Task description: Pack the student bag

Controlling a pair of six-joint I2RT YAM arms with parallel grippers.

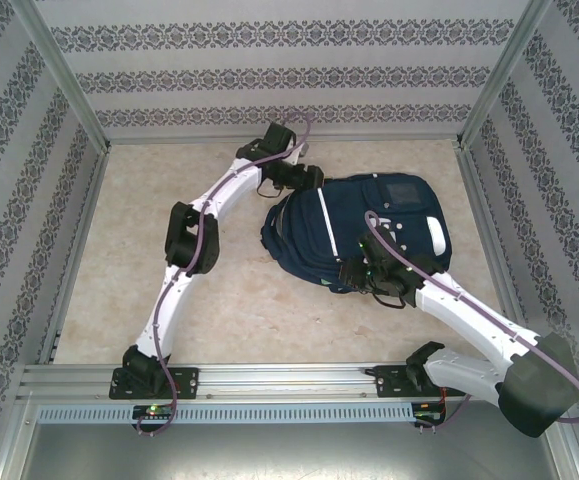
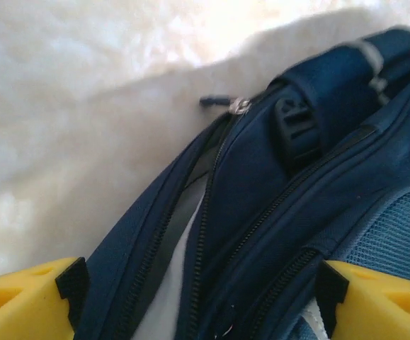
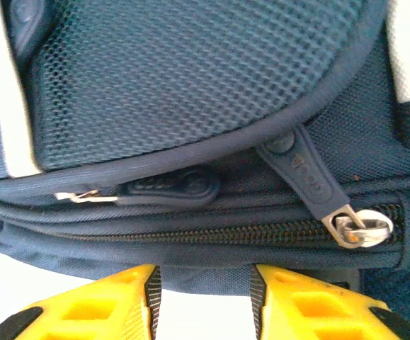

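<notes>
The navy student bag (image 1: 344,225) lies flat on the pale desk (image 1: 169,210), a little toward 3 o'clock from the desk's middle in the overhead view, its white stripes and grey patch facing up. The left tool (image 1: 299,180) sits at the bag's 10 o'clock edge, at the end of an arm that runs up from its base at 7 o'clock. Seen from the left wrist, this tool stands wide open, its yellow fingers (image 2: 20,308) at 7 and 5 o'clock straddling the bag's zipped rim. One zip track there gapes, showing something pale inside. A dark zip pull (image 2: 215,101) sticks out over the desk near 12 o'clock, with a black buckle (image 2: 297,131) near it toward 2 o'clock. The right tool (image 1: 364,272) rests against the bag's 6 o'clock edge. In the right wrist view its yellow fingers (image 3: 91,312) are partway apart with the bag's bottom seam at their tips; whether they pinch the fabric I cannot tell. Above them runs a closed zip with a metal slider (image 3: 357,230) at 4 o'clock, and a blue mesh panel (image 3: 190,71) at 12 o'clock.
</notes>
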